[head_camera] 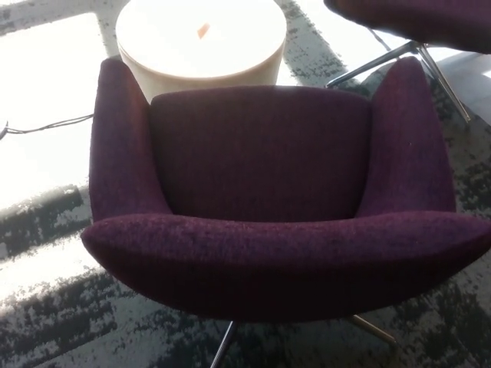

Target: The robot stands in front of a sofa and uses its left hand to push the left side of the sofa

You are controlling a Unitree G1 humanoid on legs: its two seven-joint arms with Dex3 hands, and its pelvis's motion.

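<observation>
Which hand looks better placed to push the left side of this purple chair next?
Neither hand shows right now. Judging by layout, probably the left: the chair's left armrest sits on the robot's left, with open carpet beside it for that arm to come in.

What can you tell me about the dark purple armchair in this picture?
The dark purple fabric armchair fills most of the head view, seen from above and behind its backrest. Its cover looks like coarse woven cloth. It has a wide curved backrest nearest the camera, two raised side wings and a flat seat. Thin metal legs show beneath it, on patterned grey carpet. A round cream side table stands just beyond it. No robot hand is visible.
</observation>
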